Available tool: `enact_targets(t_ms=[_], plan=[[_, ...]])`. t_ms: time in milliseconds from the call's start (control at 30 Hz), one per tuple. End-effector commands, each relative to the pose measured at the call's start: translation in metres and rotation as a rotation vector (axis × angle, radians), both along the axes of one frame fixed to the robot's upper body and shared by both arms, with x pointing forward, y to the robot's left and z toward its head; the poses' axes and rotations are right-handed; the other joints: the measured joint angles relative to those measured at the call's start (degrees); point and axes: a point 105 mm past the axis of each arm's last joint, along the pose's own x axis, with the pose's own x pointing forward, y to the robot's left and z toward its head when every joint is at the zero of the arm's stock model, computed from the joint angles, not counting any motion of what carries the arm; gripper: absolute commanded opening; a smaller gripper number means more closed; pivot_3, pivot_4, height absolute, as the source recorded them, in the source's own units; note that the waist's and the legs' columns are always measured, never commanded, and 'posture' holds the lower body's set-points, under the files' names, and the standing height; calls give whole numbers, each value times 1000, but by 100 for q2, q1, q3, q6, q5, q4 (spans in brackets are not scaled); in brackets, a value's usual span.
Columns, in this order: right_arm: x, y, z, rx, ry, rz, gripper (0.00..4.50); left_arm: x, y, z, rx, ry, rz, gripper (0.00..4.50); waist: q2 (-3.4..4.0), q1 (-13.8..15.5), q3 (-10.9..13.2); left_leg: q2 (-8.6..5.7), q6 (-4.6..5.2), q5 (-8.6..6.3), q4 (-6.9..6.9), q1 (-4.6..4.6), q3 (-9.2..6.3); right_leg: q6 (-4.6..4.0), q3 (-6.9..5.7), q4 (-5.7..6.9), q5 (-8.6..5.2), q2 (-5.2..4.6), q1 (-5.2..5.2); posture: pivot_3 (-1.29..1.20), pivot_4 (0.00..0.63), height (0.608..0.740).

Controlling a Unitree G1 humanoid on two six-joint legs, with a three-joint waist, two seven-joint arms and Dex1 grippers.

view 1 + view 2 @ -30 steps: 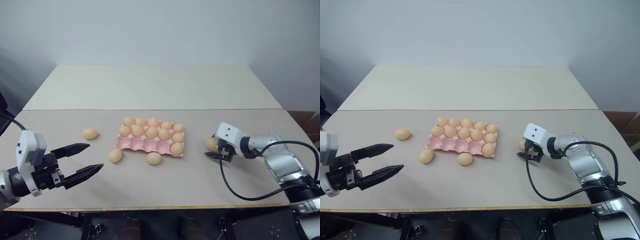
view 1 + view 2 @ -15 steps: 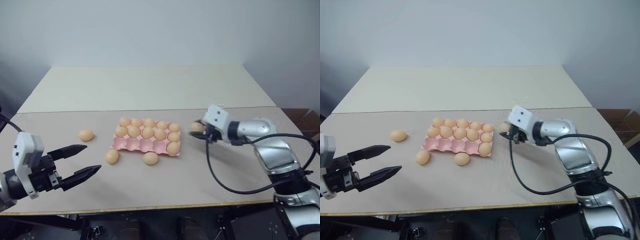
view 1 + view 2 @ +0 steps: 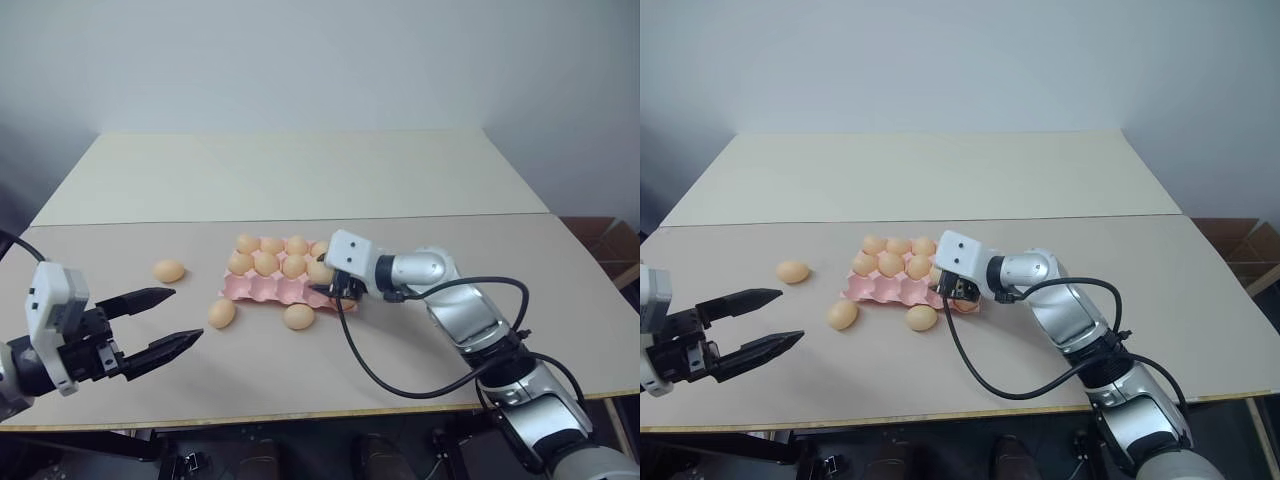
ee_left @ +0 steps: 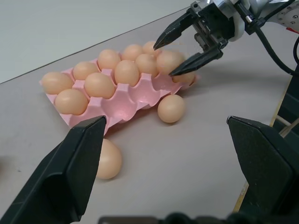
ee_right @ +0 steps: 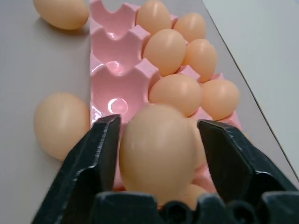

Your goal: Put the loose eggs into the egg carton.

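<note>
The pink egg carton (image 3: 262,290) lies mid-table, its back rows full and several front cups bare (image 5: 117,70). My right gripper (image 3: 325,285) hangs over the carton's right end with its fingers closed. An egg (image 5: 156,149) sits between them, held above the carton's cups. Three loose eggs lie on the table: one far left (image 3: 169,270), one by the carton's front left corner (image 3: 221,313), and one in front of it (image 3: 298,316). My left gripper (image 3: 188,314) hovers open and empty near the table's front left.
The beige table (image 3: 400,350) meets a paler table (image 3: 300,170) behind it along a seam. A black cable (image 3: 365,365) loops from my right arm over the table front. A cardboard box (image 3: 610,240) stands off the right side.
My right gripper carried an egg leftwards from the table's right side to the carton's right end, and its fingers are still closed on the egg. The left gripper has kept still.
</note>
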Motion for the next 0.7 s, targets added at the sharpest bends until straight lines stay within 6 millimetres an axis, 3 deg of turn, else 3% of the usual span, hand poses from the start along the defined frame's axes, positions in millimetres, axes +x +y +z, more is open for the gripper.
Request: enact_targets(t_ms=[33,167,267,367,567,700], plan=[[3,0,29,106,-23,-31,4436,-1,-2,4,8,-21,-14,4500,0,-3,0,3,0,0,0,0,1,-2,1,1,2,3,-2,0,150,740],[-1,-12,51,178,-32,-29,4477,0,-1,4,8,-20,-12,4500,0,12,0,6,0,0,-1,-3,4,-3,1,2,4,5,-7,0,150,740],[-13,-37,69,235,-37,-5,4477,0,0,4,7,-20,-6,4500,0,30,0,2,-1,-1,-1,-9,6,-2,1,-4,4,0,-8,0,150,740],[-31,-62,74,242,-42,63,4477,-1,5,4,-2,-22,15,4500,-3,49,-2,1,-7,-4,-1,-10,9,0,2,-16,3,-3,-4,0,150,740],[-78,-121,50,167,140,254,4477,-9,17,4,-16,-31,25,4500,-5,49,-2,3,-12,-8,-7,-3,14,0,5,-23,-1,0,3,0,150,740],[-81,-132,39,119,152,246,4477,-10,22,4,-19,-22,20,4500,-8,-22,-2,8,-12,-8,-5,19,23,0,12,-16,0,2,9,0,150,740]])
